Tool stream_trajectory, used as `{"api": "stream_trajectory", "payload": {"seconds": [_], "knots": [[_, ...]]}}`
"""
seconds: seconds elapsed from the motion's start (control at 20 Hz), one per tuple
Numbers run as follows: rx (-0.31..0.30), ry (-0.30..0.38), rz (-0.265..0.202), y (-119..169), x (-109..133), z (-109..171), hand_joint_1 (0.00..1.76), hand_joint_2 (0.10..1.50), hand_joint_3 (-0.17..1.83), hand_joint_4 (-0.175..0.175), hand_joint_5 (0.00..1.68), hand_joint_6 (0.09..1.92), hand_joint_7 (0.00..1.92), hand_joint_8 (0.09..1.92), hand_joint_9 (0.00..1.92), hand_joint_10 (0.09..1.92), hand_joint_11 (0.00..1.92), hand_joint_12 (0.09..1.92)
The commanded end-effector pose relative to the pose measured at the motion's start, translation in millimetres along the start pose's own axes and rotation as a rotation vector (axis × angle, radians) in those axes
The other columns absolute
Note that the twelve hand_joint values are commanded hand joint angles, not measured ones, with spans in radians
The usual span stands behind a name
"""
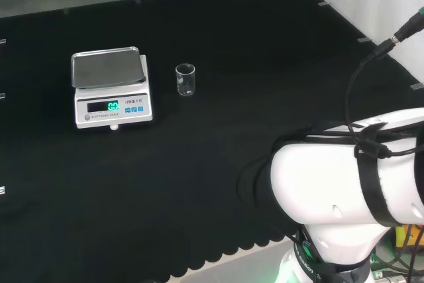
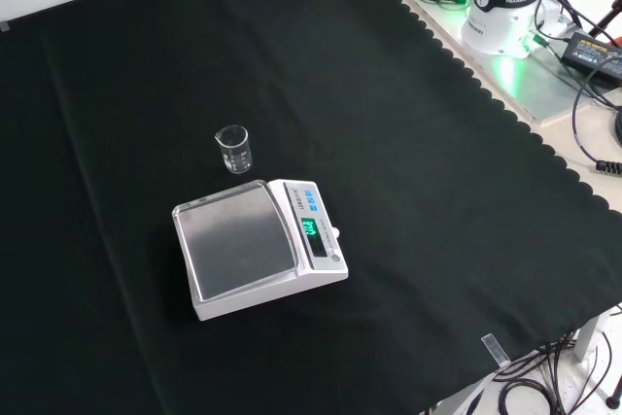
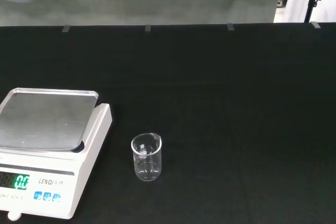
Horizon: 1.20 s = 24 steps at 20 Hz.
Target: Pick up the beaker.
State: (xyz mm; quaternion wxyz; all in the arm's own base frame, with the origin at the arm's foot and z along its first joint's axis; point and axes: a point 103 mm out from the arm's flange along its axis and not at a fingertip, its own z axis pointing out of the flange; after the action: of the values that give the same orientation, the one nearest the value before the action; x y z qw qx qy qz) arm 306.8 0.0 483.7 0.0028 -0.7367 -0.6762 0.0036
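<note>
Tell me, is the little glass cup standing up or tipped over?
Standing up. The small clear glass beaker rests on its base beside the scale, rim on top.

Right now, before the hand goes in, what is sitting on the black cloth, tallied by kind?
Clear glass beaker: 1, standing upright beside the scale, apart from it
White electronic scale with a metal pan: 1, nothing on the pan
Total: 2 things on the cloth

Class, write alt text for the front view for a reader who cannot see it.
A small clear beaker stands upright on black cloth, just beyond a white scale with a bare steel pan and lit display. The arm's base sits at top right.
</note>
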Motion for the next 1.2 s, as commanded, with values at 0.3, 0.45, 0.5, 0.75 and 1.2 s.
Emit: {"api": "stream_trajectory", "payload": {"seconds": [0.3, 0.45, 0.5, 0.75, 1.2], "knots": [[-0.005, 0.018, -0.014, 3.0, 0.4, 1.1, 0.41, 0.86, 0.32, -0.007, 0.00, 0.09, 0.00, 0.16, 0.00, 0.22, 0.00, 0.88], [0.003, 0.028, -0.017, 4.7, 0.1, 1.6, 0.41, 0.86, 0.31, -0.007, 0.00, 0.09, 0.00, 0.15, 0.00, 0.22, 0.00, 0.88], [0.014, 0.034, -0.018, 7.5, -0.5, 2.0, 0.41, 0.86, 0.31, -0.007, 0.00, 0.09, 0.00, 0.15, 0.00, 0.22, 0.00, 0.88], [0.036, 0.050, -0.033, 33.8, -5.2, 15.9, 0.40, 0.87, 0.30, -0.011, 0.00, 0.09, 0.00, 0.16, 0.00, 0.22, 0.00, 0.88], [0.047, 0.085, -0.059, 62.7, -1.7, 33.1, 0.40, 0.88, 0.29, -0.019, 0.00, 0.09, 0.00, 0.17, 0.00, 0.21, 0.00, 0.87]]}}
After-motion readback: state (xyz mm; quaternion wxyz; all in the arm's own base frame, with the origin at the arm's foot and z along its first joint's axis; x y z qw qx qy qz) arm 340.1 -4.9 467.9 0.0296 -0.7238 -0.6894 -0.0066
